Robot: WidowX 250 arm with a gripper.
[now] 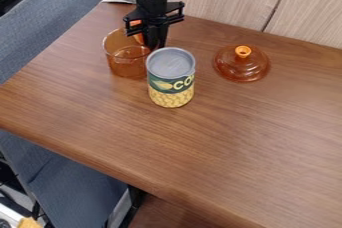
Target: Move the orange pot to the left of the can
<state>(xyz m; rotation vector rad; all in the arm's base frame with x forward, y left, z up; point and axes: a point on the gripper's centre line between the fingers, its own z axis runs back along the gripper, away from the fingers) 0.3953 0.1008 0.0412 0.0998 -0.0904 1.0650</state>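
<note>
Directly behind and left of the can stands the orange see-through pot point(125, 60), upright on the table, with an orange handle at its back rim. The black gripper point(155, 42) hangs down at the pot's right side, just behind the can, and overlaps the pot's rim in the view. Whether it holds the rim cannot be made out. The can point(171, 78), with a grey top and a green and yellow label, stands upright and hides a little of the pot's right side.
An orange see-through lid point(242, 64) with a knob lies to the right of the can, towards the back. The brown wooden table point(220, 157) ends at a wood-panel wall behind and has a rounded edge at the front left. Grey cloth-like surfaces lie beyond its left side.
</note>
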